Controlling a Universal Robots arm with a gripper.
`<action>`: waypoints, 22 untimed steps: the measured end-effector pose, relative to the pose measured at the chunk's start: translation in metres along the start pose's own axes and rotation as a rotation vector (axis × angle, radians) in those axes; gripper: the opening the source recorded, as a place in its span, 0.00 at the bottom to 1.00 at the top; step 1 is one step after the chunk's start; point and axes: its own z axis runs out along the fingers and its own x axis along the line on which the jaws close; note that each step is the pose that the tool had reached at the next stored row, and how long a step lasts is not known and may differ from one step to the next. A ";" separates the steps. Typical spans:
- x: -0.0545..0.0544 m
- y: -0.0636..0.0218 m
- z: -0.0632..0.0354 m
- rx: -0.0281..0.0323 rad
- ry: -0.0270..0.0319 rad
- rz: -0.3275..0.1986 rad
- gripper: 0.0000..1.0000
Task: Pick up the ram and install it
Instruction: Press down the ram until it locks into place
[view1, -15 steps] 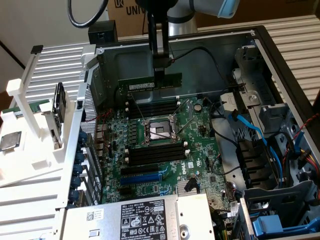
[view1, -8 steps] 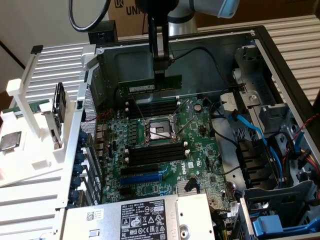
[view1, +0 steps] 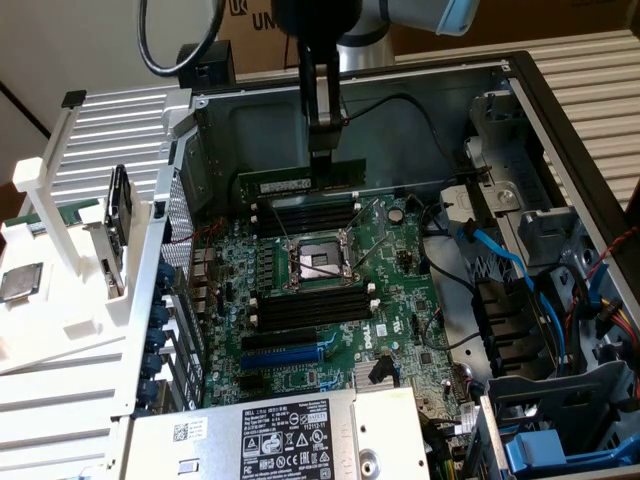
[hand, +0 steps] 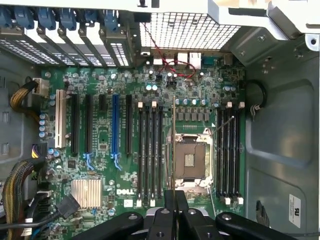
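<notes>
The ram (view1: 285, 184) is a long green stick held level on its edge, just above the far bank of black memory slots (view1: 305, 215) of the motherboard (view1: 395, 290) inside the open computer case. My gripper (view1: 322, 160) comes straight down from above and is shut on the stick's upper edge just right of its middle. In the wrist view the ram (hand: 173, 140) shows edge-on as a thin line running out from my gripper (hand: 175, 200), over the processor socket (hand: 192, 160) between two slot banks (hand: 151, 155) (hand: 227, 155).
A second slot bank (view1: 310, 308) lies nearer, past the open socket (view1: 318, 262). A labelled power supply (view1: 290, 435) sits at the case front, blue cables (view1: 500, 260) and drive bays at the exterior view's right. A white rack (view1: 60, 220) stands outside, left.
</notes>
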 end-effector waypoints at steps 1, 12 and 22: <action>0.000 0.0000 0.0008 0.0000 0.0000 0.000 0.12; 0.011 -0.0016 0.0418 -0.0005 0.0001 0.000 0.12; 0.021 -0.0053 0.0513 -0.0046 0.0000 0.000 0.12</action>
